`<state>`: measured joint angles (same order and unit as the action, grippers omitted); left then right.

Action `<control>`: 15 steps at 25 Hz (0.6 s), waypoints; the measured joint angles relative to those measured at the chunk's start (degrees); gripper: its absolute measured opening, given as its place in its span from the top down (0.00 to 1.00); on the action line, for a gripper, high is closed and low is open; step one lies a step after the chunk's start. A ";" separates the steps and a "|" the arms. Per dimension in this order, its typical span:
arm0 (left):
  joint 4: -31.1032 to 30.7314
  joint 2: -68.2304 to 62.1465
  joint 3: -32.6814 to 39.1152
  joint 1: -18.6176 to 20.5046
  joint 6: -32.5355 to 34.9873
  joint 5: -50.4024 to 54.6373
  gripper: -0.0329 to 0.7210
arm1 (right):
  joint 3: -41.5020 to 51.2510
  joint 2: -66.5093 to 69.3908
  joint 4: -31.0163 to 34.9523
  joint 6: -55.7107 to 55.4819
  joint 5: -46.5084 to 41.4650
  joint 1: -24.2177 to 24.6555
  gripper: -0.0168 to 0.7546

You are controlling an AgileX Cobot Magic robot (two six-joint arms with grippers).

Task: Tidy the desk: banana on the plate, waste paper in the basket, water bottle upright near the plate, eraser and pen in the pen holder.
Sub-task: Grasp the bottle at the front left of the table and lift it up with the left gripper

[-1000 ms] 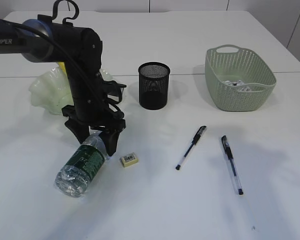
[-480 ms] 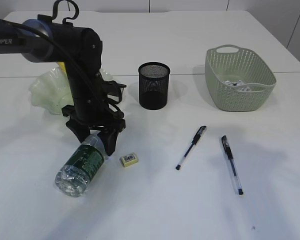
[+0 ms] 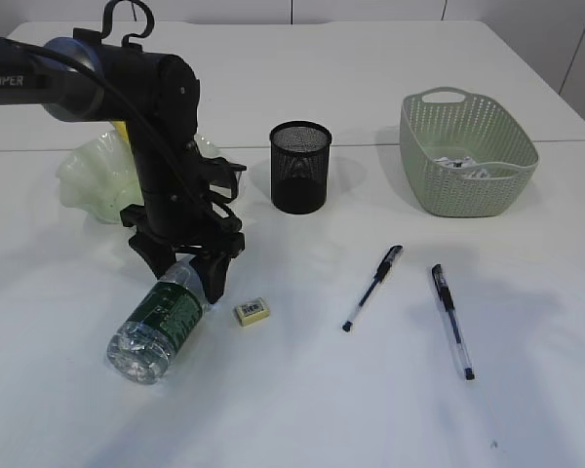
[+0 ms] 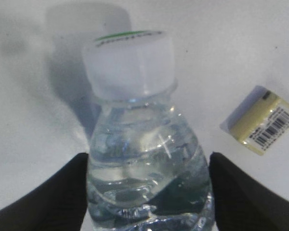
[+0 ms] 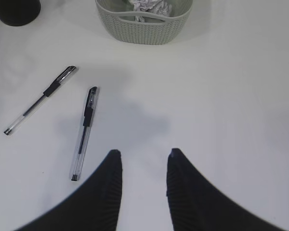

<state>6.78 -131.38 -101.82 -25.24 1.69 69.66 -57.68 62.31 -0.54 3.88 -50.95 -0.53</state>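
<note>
The water bottle (image 3: 158,325) lies on its side on the white desk (image 3: 302,400), its white cap (image 4: 129,62) pointing toward the black mesh pen holder and its base toward the front edge. The left pincer (image 3: 183,276) straddles the bottle's neck from above, its fingers (image 4: 53,202) standing apart on either side of the shoulder with a narrow gap to the plastic, not gripping it. Just beside the neck lies the eraser (image 3: 252,311), yellow with a barcode label. The black mesh pen holder (image 3: 299,167) stands behind it. To the right, two pens (image 3: 372,288) (image 3: 451,320) lie apart on the desk. The green basket (image 3: 465,154) sits behind them with crumpled waste paper (image 5: 150,6) inside. The right pincer (image 5: 143,159) hovers over bare desk near the pens, partly open and empty.
</note>
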 joint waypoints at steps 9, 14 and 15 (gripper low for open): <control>0.00 0.00 0.00 0.00 0.00 0.00 0.31 | 0.00 0.00 0.00 0.00 -0.10 0.00 0.67; 0.00 0.00 0.00 0.00 0.00 0.00 0.31 | 0.00 0.00 -0.10 0.00 -0.10 0.00 0.67; 0.00 0.00 0.00 0.00 0.00 0.00 0.31 | 0.00 0.00 -0.10 0.00 -0.10 0.00 0.67</control>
<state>6.78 -131.38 -101.82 -25.24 1.69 69.66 -57.68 62.31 -0.64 3.88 -51.05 -0.53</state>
